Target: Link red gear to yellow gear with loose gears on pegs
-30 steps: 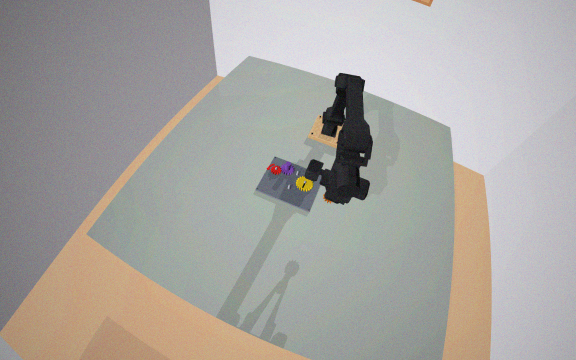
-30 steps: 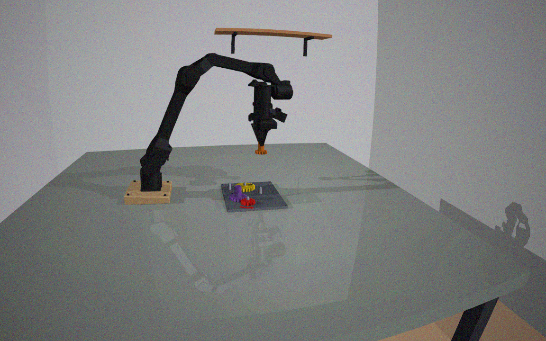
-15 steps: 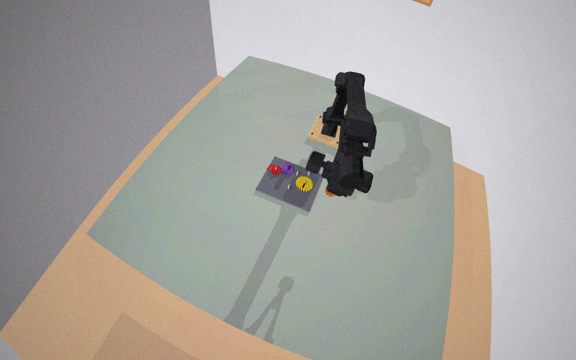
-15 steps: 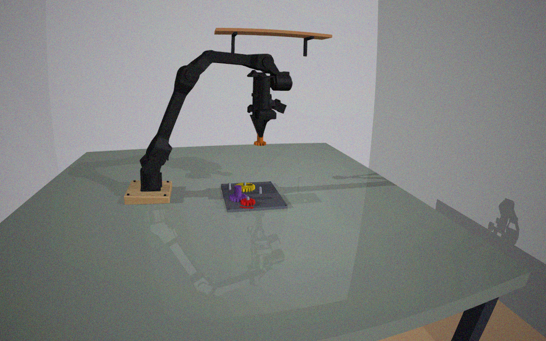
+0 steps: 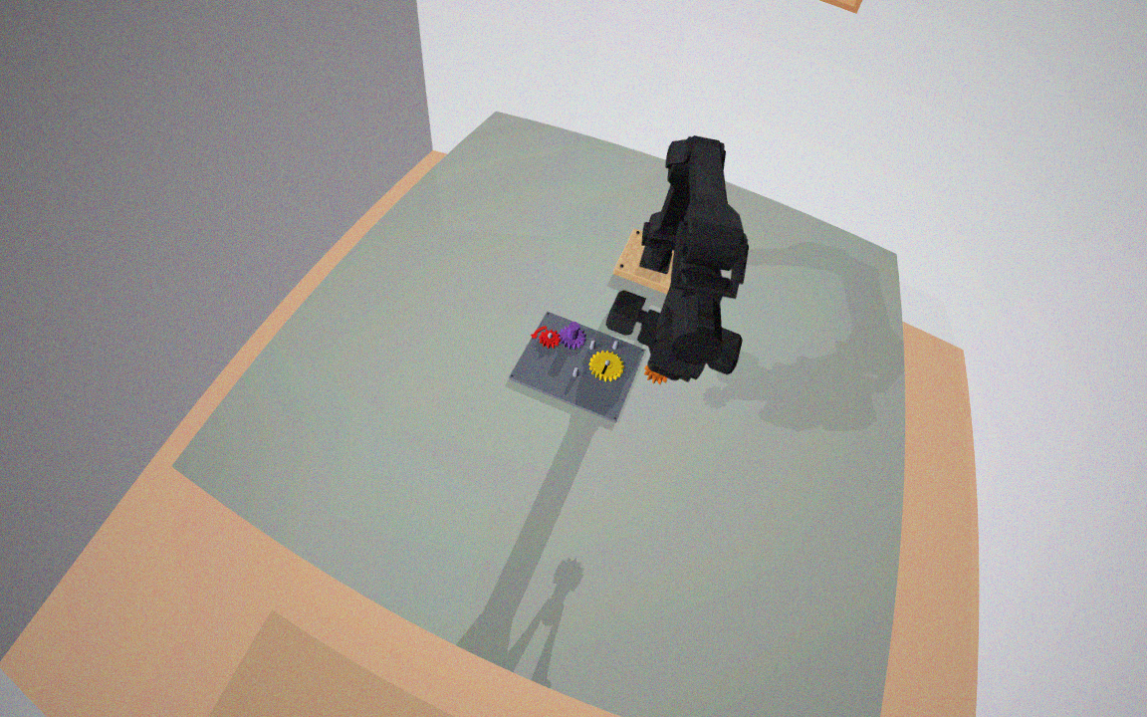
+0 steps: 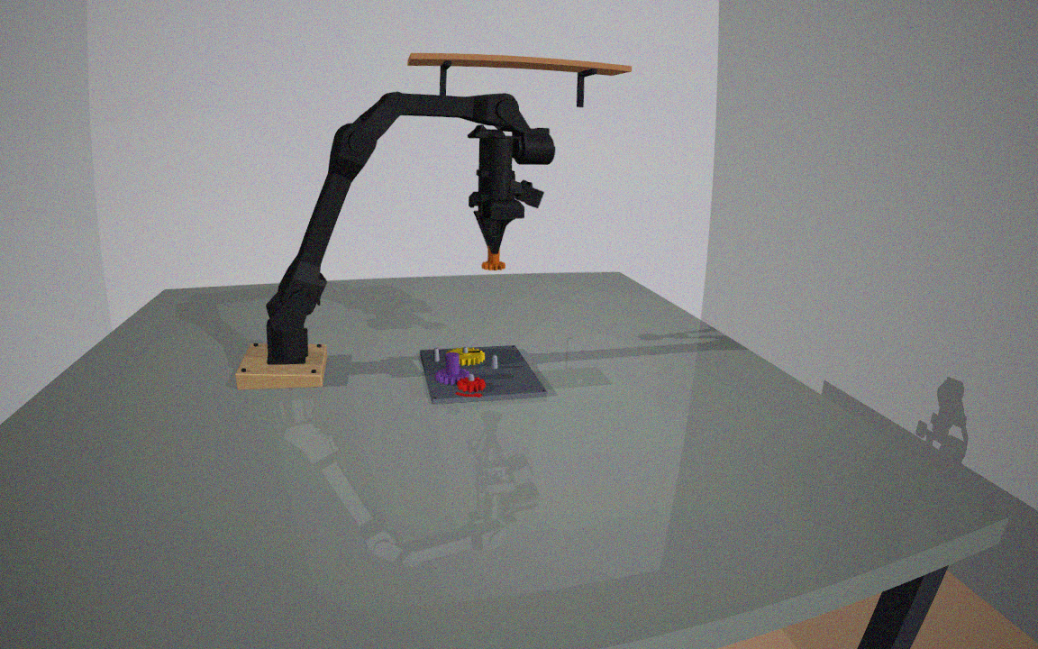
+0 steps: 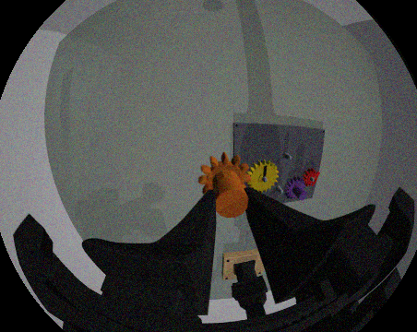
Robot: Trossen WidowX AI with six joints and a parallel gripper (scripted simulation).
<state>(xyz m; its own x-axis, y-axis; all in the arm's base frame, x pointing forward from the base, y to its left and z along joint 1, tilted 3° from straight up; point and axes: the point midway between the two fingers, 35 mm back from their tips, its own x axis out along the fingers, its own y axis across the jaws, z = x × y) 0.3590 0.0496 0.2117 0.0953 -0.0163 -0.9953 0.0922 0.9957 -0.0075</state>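
My gripper (image 6: 494, 251) (image 7: 229, 195) is shut on the upright handle of the orange gear (image 5: 656, 376) (image 6: 494, 265) (image 7: 224, 171), holding it high above the table, beside the yellow-gear side of the grey board (image 5: 542, 379) (image 6: 516, 386) (image 7: 264, 143). The arm hides the fingers in the top view. The purple gear (image 5: 572, 337) (image 6: 451, 366) (image 7: 291, 187) sits on the board beside the red gear (image 5: 551, 341) (image 6: 471, 386); their teeth seem to meet. The yellow gear (image 5: 615, 360) (image 6: 472, 357) (image 7: 256, 178) is apart from the purple one. Three bare pegs show, one of them (image 5: 574, 372) (image 6: 495, 361) (image 7: 288, 157) off the gear row.
The arm's wooden base (image 5: 634, 269) (image 6: 279, 378) (image 7: 227, 266) stands on the table near the board. A wall shelf (image 6: 519, 62) shows behind the arm in the exterior view. No other loose gear shows on the table.
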